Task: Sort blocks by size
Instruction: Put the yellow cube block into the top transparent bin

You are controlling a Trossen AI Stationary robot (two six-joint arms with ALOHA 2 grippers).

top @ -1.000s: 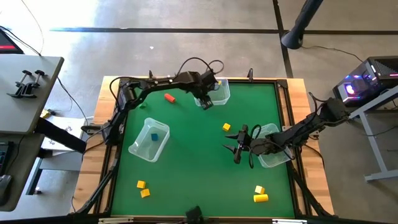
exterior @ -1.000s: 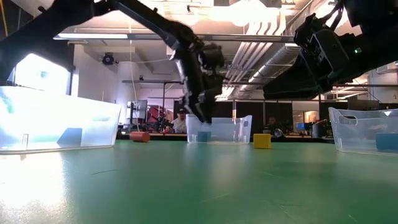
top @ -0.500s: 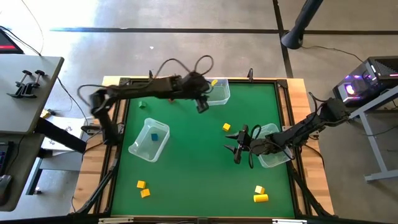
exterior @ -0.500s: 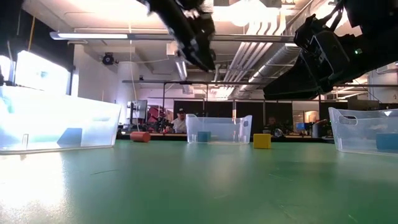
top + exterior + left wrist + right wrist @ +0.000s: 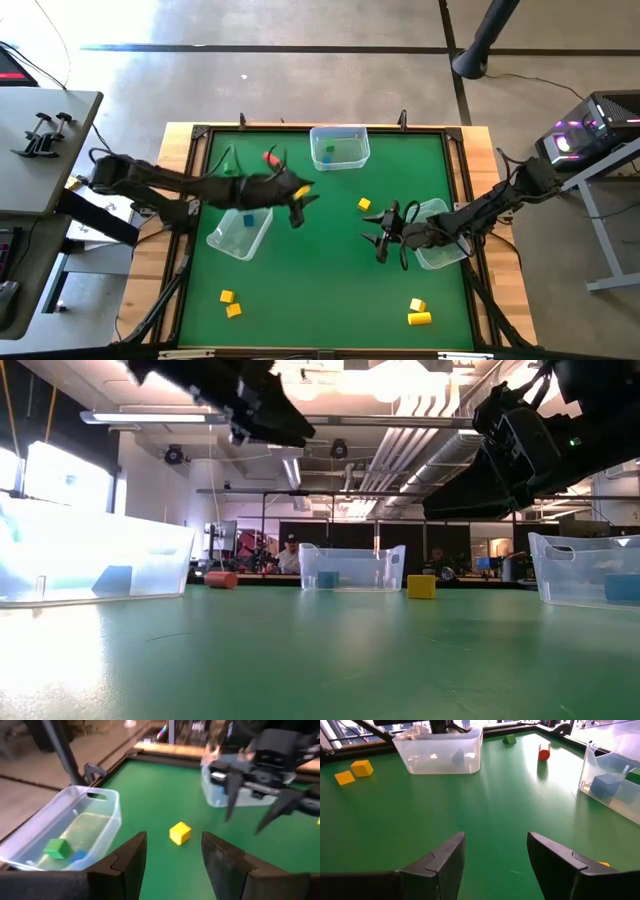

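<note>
A: High view: where does the left tool (image 5: pixel 298 205) hang?

B: Over the desk (image 5: pixel 320 280), jaws apart and empty; the yellow cube (image 5: pixel 364 204) lies just ahead, toward the right-hand bin (image 5: pixel 440 258).

A: And the right tool (image 5: pixel 381 238)?

B: Also open, empty, beside that bin; probably slightly nearer the cube; no long axis to align.

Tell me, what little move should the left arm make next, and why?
Probably lower toward the yellow cube. The left gripper is open and empty above the green mat, and that cube lies loose just ahead of it, outside every bin.
</note>
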